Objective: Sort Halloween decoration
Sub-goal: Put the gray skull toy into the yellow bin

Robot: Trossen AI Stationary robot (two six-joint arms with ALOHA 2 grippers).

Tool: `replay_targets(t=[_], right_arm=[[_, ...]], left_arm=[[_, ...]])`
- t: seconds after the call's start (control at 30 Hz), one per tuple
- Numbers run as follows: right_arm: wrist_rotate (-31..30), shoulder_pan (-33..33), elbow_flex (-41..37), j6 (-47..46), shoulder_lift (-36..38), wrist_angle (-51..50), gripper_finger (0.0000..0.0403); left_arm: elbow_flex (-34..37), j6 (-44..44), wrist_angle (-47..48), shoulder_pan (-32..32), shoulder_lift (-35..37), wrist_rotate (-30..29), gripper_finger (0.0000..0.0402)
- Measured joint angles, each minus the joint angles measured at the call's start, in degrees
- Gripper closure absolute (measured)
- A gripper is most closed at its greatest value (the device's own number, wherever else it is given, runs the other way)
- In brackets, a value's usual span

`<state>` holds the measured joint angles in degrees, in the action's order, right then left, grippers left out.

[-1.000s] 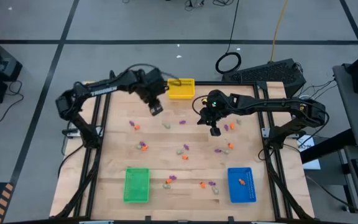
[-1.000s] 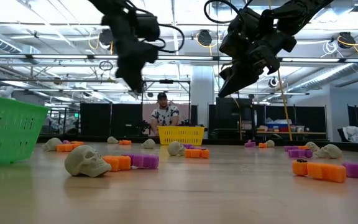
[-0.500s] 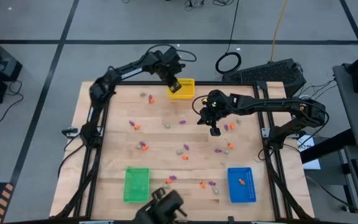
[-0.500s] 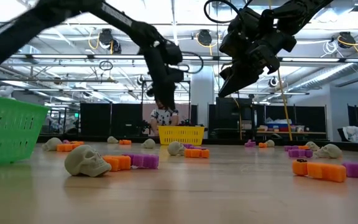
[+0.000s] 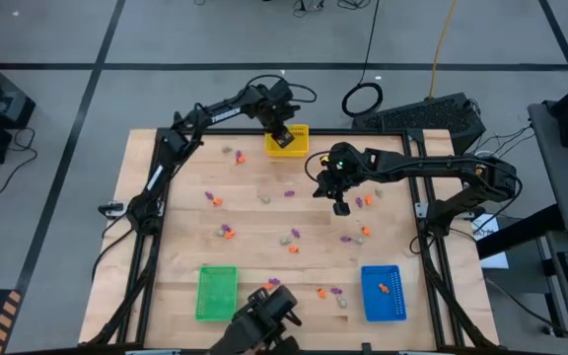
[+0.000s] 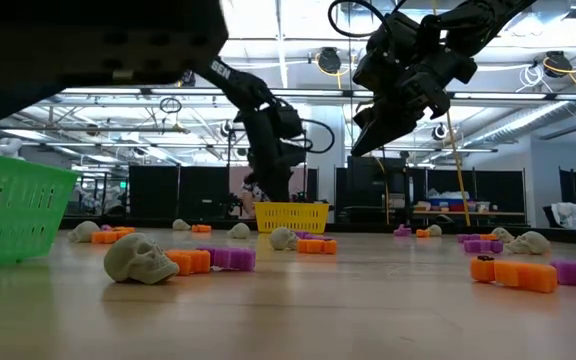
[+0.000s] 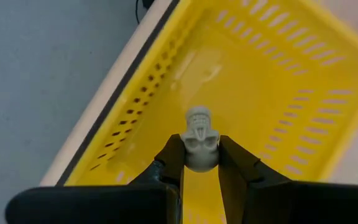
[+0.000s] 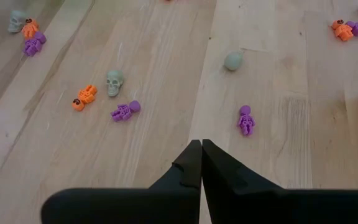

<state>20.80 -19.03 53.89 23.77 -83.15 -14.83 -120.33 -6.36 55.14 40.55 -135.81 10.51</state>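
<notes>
The left gripper hangs over the yellow bin, its two fingers clamped on a small pale grey skull. Directly beneath it lies the bin's bare floor. The main risk is a release too near the slotted wall: the skull could bounce out over the rim, or cling to one finger. The right gripper hovers above the middle of the table, fingers pressed together and empty. Below it, purple skeletons, orange figures and more skulls lie scattered. Nothing blocks the drop
</notes>
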Motion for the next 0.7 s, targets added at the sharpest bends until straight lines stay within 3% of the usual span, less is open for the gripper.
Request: replay_targets(t=[0.57, 0.7], right_arm=[[0.0, 0.0, 0.0, -0.1, 0.0, 0.0, 0.0403], [0.0, 0.0, 0.0, 0.0, 0.0, 0.0, 0.0403]], left_arm=[[0.5, -1.8, 1.4, 0.2, -0.4, 0.1, 0.0348], [0.5, -1.8, 1.4, 0.0, -0.4, 0.1, 0.0317]])
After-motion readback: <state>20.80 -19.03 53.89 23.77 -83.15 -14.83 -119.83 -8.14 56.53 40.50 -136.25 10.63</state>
